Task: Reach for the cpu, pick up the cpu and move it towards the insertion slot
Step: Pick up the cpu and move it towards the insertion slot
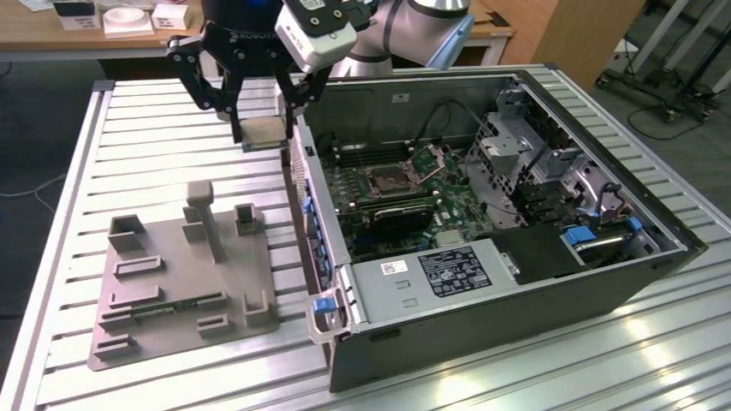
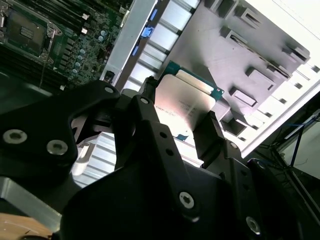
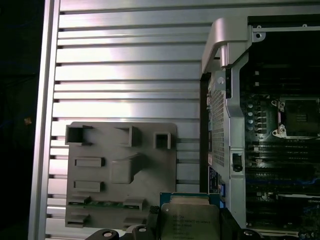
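I am holding the cpu [image 1: 262, 130] pinched between my fingers [image 1: 242, 128], lifted clear above the ribbed table [image 1: 149, 154], beyond the grey fixture plate [image 1: 183, 282] on the exterior view's left. To its right, the open computer case [image 1: 491, 257] is lying on its side, and the insertion slot [image 1: 391, 180] is sitting on the board with its metal plate hinged up.

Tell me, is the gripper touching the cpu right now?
Touching. In the second wrist view the gripper has its fingers pressed against opposite edges of the cpu, holding it above the table.
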Robot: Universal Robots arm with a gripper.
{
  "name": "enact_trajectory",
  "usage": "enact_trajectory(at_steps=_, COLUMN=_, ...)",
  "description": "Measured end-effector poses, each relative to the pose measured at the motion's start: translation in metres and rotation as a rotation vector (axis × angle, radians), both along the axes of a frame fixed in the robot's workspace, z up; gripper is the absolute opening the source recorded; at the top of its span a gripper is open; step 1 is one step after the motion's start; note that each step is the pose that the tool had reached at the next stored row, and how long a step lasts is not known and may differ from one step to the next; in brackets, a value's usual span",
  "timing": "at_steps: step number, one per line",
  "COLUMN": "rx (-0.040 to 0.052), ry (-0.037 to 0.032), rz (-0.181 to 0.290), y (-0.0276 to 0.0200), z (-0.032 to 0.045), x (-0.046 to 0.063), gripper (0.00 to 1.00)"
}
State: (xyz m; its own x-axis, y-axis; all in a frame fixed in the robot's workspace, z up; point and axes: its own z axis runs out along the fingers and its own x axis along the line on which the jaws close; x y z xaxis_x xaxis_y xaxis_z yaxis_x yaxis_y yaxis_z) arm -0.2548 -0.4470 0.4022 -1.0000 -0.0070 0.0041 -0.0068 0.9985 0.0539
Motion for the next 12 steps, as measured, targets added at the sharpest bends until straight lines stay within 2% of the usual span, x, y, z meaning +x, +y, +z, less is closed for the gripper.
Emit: enact_trajectory(at_steps=12, rx=0.0004, ry=0.0, rz=0.0, y=0.0, z=0.0, x=0.0057, gripper=0.54)
